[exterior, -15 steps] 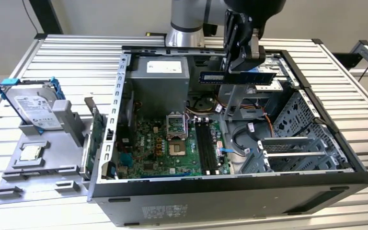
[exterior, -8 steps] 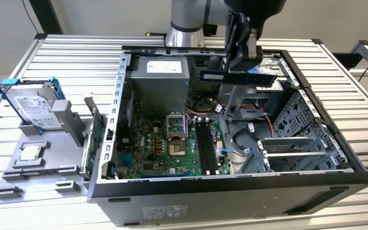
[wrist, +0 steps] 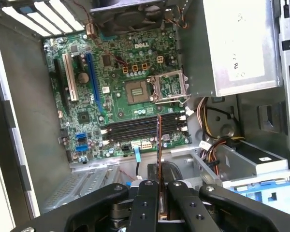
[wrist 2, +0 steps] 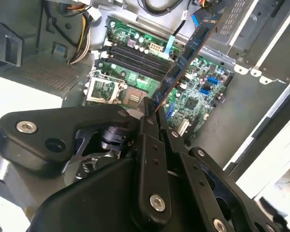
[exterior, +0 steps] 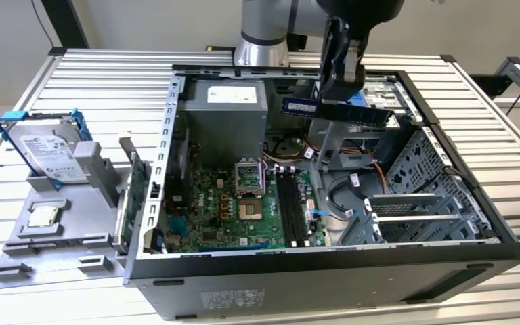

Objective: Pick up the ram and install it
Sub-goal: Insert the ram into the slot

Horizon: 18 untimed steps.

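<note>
My gripper [exterior: 337, 100] hangs above the open computer case [exterior: 332, 271], shut on the ram [exterior: 337, 110], a long dark blue-green stick held level over the case's far side. In the second wrist view the ram [wrist 2: 186, 55] juts out from between the black fingers [wrist 2: 150, 145], slanting over the green motherboard [wrist 2: 203, 96]. The first wrist view has the ram [wrist: 159, 145] edge-on, a thin line crossing the black memory slots [wrist: 135, 129] well below it. In the exterior view those slots [exterior: 292, 203] lie to the right of the processor socket [exterior: 249, 186].
A hard drive in a blue frame [exterior: 52, 152] and a small square processor chip [exterior: 43, 215] rest on a grey fixture [exterior: 61, 237] at the exterior view's left. The power supply [exterior: 228, 101], cables [exterior: 341, 196] and drive cage [exterior: 422, 203] crowd the case.
</note>
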### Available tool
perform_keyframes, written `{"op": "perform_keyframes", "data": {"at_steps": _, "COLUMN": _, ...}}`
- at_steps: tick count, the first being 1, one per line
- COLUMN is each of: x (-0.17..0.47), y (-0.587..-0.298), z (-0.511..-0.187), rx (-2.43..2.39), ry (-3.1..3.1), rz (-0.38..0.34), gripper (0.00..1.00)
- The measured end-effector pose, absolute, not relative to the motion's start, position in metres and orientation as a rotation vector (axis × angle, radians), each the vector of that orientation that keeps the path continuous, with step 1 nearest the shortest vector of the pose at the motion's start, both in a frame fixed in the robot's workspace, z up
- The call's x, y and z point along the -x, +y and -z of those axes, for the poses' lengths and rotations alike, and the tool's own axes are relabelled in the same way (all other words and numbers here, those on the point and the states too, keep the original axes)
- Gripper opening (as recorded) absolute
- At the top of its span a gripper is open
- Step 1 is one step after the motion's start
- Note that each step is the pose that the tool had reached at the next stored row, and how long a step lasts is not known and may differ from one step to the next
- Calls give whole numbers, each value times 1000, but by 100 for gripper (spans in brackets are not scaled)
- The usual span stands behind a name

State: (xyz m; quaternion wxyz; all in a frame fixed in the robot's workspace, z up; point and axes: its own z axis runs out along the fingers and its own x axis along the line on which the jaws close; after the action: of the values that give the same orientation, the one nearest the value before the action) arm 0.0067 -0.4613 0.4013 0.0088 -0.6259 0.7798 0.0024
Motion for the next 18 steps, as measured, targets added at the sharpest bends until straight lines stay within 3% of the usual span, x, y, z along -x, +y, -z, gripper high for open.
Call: {"op": "perform_keyframes", "data": {"at_steps": 18, "x": -7, "y": -461, "z": -401, "rx": 1594, "ry": 2686, "rz": -3, "gripper": 0}}
